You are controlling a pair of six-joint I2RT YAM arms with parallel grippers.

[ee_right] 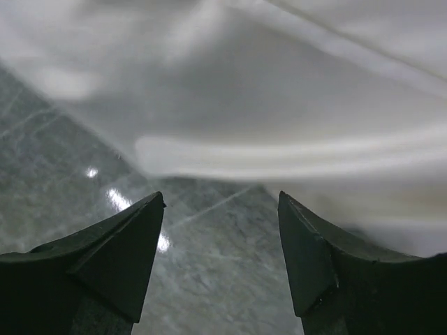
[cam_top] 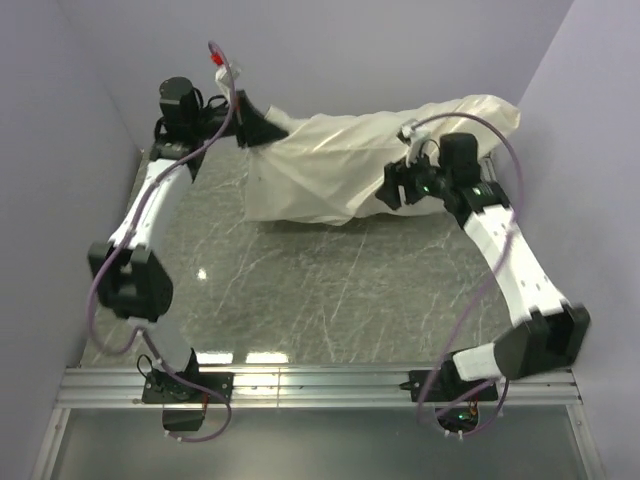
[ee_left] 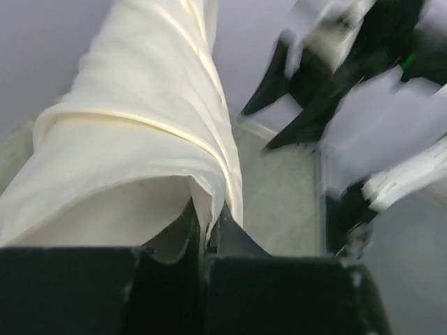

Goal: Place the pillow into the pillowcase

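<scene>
The cream pillowcase (cam_top: 340,165) lies as a bulky, wrinkled bundle at the back of the table, reaching to the right wall. My left gripper (cam_top: 262,130) is shut on its upper left edge and holds that edge lifted. In the left wrist view a fold of pillowcase (ee_left: 140,139) is pinched between the closed jaws of the left gripper (ee_left: 207,227). My right gripper (cam_top: 393,187) is open and empty at the bundle's front side. In the right wrist view the right gripper (ee_right: 221,199) hovers over the table just short of the pillowcase (ee_right: 279,105). No bright white pillow shows; it is hidden.
The grey marble tabletop (cam_top: 320,290) spreads in front of the bundle. Lilac walls close in the left, back and right (cam_top: 590,150). A metal rail (cam_top: 320,385) with the arm bases runs along the near edge. My right arm (ee_left: 363,84) shows blurred in the left wrist view.
</scene>
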